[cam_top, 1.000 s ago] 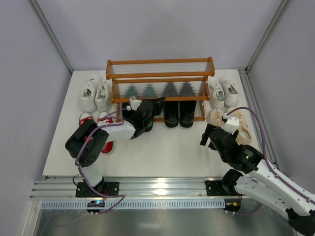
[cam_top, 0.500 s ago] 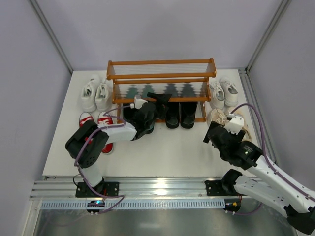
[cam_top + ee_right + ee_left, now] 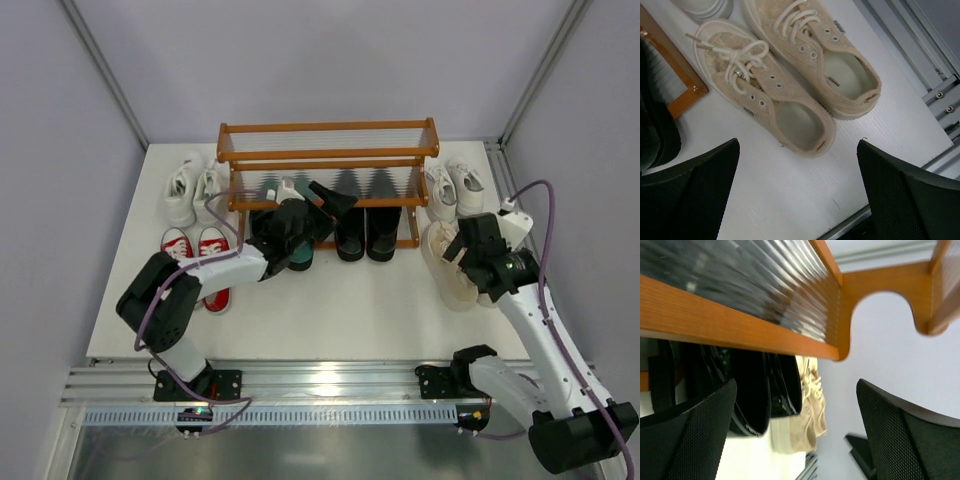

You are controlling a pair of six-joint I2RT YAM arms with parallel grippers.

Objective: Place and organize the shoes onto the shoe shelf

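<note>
1. While the left arm [image 3: 220,268] reaches to the front of the shoe shelf [image 3: 325,153], the left fingers [image 3: 695,440] stand wide apart and hold nothing.
2. Glossy black loafers [image 3: 350,238] sit in the bottom tier, just beside those fingers.
3. The right fingers [image 3: 900,200], also spread wide and empty, hover above the beige sneakers [image 3: 760,90], which lie on the surface [image 3: 330,310] right of the shelf.

Bright, even overhead light, soft shadows beneath the shoe shelf [image 3: 325,155], white glare on the metal rail [image 3: 328,378], left wrist view blurred across the slats, streaky highlights on glossy dark loafers [image 3: 754,387], beige sneakers [image 3: 757,87] sharp.
</note>
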